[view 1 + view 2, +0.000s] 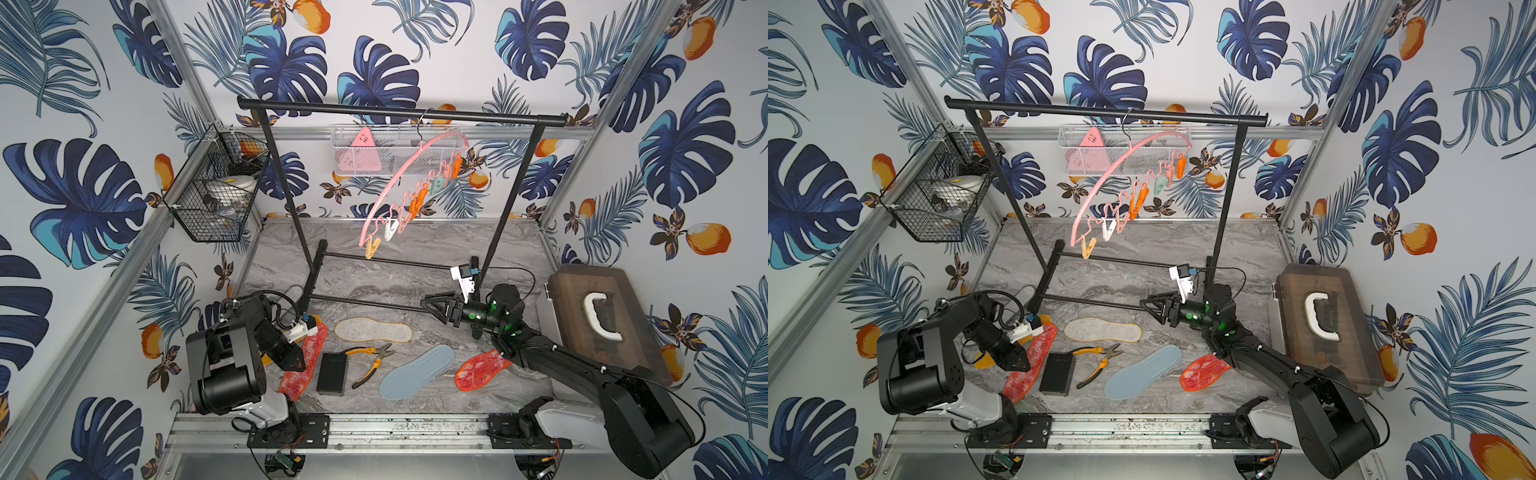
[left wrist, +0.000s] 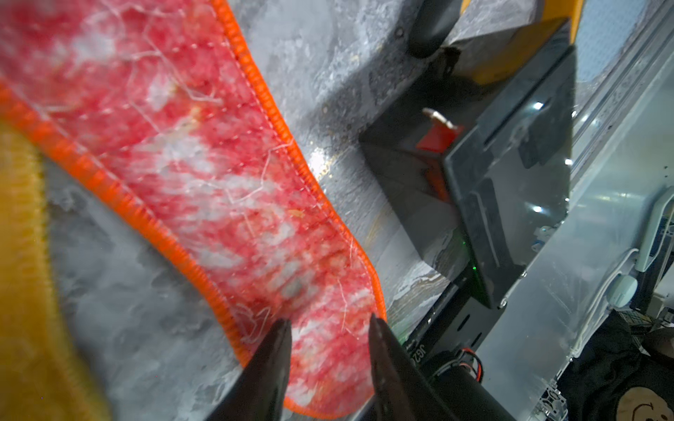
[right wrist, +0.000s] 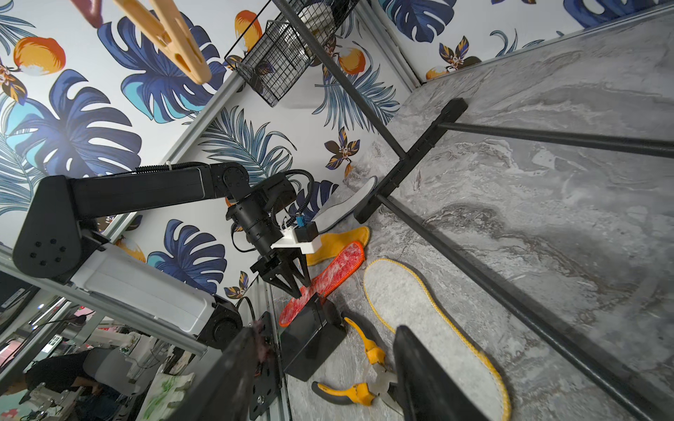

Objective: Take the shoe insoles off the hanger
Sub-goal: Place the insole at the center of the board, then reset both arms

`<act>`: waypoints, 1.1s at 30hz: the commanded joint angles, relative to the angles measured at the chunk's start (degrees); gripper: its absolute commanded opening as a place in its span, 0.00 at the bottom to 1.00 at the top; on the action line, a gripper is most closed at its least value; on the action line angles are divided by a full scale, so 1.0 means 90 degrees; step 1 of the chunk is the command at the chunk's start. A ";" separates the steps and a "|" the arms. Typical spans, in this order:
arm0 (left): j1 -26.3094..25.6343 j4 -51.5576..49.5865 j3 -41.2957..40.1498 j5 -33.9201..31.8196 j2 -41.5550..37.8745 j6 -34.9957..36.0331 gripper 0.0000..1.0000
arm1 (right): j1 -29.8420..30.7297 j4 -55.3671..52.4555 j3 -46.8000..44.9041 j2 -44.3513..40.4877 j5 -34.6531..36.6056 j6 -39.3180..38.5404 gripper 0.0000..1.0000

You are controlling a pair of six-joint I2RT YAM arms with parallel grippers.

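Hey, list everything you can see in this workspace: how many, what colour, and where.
rack: one, black, back of table
hanger: one, pink, on rack, pegs empty
red-orange insoles: two, table front
light blue insole: one, table centre
beige insole: one, yellow-rimmed, table centre
yellow-orange insole: one, table's side
grey insole: one, at rack's foot
pliers: one, yellow-handled, table
block: one, black, beside pliers
case: one, brown, table's edge
wire baskets: two, black, white, above table
left arm: black, jaws open over a red-orange insole
right arm: black, jaws open, empty
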 commanded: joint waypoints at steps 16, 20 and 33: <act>-0.0176 0.0784 -0.0910 -0.0077 -0.1170 0.1202 0.44 | 0.0127 -0.0591 0.0106 -0.0412 0.0203 -0.0231 0.62; -0.0175 0.0466 -0.0777 -0.0417 -0.0997 0.1724 0.41 | 0.0140 -0.0674 0.0125 -0.0450 0.0205 -0.0249 0.62; -0.0156 0.0307 0.0906 0.1736 -0.0713 -0.0764 0.44 | 0.0147 -0.3266 0.0398 -0.1573 0.2811 -0.1873 1.00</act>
